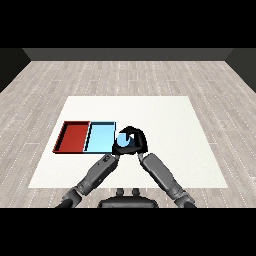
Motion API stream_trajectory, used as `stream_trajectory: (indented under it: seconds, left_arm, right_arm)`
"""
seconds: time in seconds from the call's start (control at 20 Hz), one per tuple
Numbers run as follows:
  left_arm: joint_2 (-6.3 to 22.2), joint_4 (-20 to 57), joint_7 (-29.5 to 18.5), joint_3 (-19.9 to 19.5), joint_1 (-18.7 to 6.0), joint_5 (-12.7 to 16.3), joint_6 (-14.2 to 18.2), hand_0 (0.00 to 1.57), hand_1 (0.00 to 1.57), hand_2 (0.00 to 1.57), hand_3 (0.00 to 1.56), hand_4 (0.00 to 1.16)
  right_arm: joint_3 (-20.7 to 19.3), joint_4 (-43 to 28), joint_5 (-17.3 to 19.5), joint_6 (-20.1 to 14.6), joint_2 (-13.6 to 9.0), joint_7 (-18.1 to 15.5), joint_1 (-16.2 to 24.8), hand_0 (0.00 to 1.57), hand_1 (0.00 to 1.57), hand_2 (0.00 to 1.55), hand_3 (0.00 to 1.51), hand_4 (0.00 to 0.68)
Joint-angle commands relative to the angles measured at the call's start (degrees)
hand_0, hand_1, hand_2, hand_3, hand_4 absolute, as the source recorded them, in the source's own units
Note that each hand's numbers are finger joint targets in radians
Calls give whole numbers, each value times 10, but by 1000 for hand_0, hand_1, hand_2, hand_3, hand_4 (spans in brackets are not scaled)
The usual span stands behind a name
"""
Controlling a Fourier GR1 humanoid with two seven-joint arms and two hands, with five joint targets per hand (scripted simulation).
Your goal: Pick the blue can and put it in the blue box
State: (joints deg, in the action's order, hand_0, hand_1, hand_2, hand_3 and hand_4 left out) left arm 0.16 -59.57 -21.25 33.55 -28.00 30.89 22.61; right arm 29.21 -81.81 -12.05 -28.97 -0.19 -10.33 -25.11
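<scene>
Beside blue tray (100, 137), right robot hand (136, 138) curls round half-hidden blue can (123, 140); left robot hand (118, 148) unclear.

So we've got the table (165, 145) with two trays side by side on its left half: one tray (73, 136) sits at the left, the other tray (100, 137) touches its right edge. Just right of that second tray we see the can (123, 141), outside the tray, with the right hand (137, 140) curled round it. The left hand (119, 148) is right there too, at the can's near-left side. Both forearms come in from the near edge and meet at the can.
</scene>
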Motion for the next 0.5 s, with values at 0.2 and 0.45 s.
stream_trajectory:
  seconds: [0.2, 0.45]
  left_arm:
    - [-2, 58, -69, 27, -46, 120, 2, 1571, 1571, 1571, 1516, 935]
    - [-2, 44, -145, 73, -18, 124, 36, 1571, 1571, 1571, 1506, 1072]
  right_arm:
    - [-29, 14, -35, 23, 2, -19, -8, 1456, 1456, 1442, 1398, 627]
    - [5, 14, -45, 13, 2, -13, -11, 1414, 1414, 1438, 1390, 588]
